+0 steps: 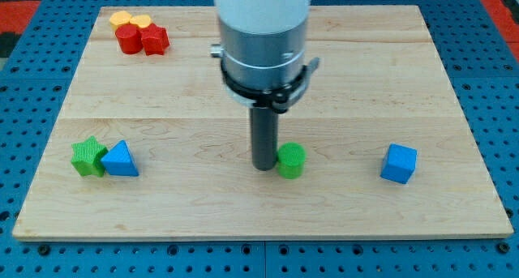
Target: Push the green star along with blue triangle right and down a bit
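The green star (87, 157) lies at the view's lower left on the wooden board (162, 91). The blue triangle (121, 159) sits right beside it, touching its right side. My tip (263, 166) stands near the middle of the board's lower half, far to the right of both blocks. It touches the left side of a green cylinder (291, 160).
A blue cube (398, 164) lies at the lower right. At the top left a cluster holds two yellow blocks (130, 20), a red cylinder (127, 40) and a red star-like block (154, 40). The arm's wide body (263, 43) hangs over the board's upper middle.
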Robot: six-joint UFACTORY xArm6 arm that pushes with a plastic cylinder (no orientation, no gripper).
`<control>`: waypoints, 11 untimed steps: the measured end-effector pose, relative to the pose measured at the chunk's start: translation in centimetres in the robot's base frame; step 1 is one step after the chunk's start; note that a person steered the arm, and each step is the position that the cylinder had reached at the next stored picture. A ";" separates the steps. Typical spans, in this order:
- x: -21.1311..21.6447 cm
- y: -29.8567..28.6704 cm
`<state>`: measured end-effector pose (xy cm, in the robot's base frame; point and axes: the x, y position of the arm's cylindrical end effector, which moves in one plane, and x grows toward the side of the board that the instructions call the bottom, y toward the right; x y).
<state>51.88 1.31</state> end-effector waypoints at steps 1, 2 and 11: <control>-0.3 3.2; -0.4 7.0; -2.6 -22.1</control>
